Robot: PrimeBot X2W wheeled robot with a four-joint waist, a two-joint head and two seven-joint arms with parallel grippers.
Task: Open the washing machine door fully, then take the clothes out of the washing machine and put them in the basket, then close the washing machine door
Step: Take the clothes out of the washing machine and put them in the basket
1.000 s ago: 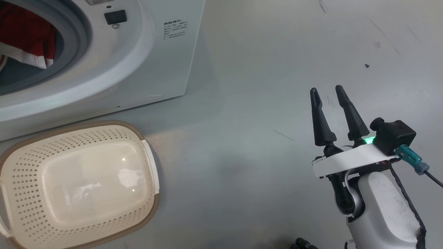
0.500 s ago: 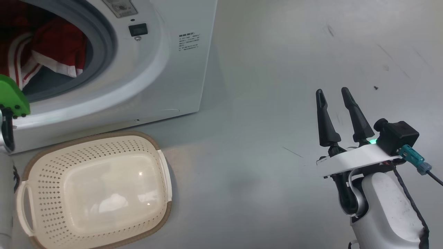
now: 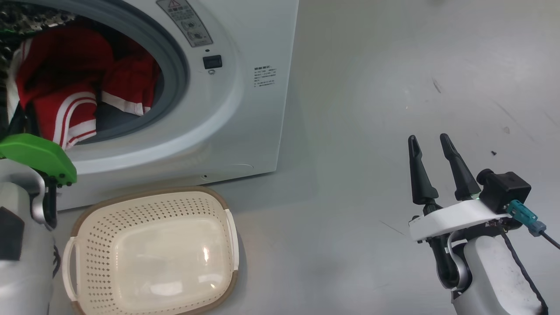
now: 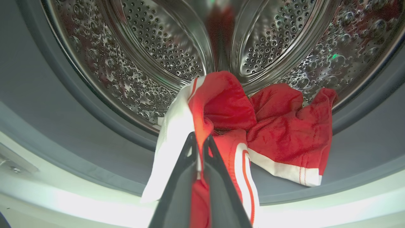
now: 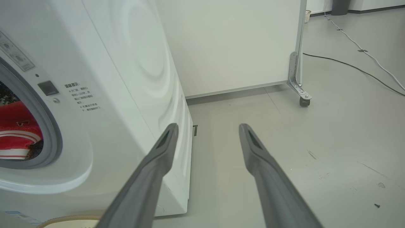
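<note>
Grey, scuffed floor (image 3: 350, 131) surrounds the washing machine (image 3: 245, 109), whose round port faces out over the basket (image 3: 148, 192). The basket sits on the floor just in front of the machine's base, open side up, its long axis running handle to handle roughly along the machine's front. The clothes (image 4: 284, 133) lie in the bottom of the machine's steel drum (image 4: 158, 47), spilling forward across the grey seal (image 3: 175, 65), striped hems pointing toward the port's lip. The left gripper (image 4: 199, 139) reaches into the port, fingers pressed together on a red-and-white fold of the clothes. The right gripper (image 3: 428, 139) hangs over bare floor well off the machine's right side, fingers spread and holding nothing.
</note>
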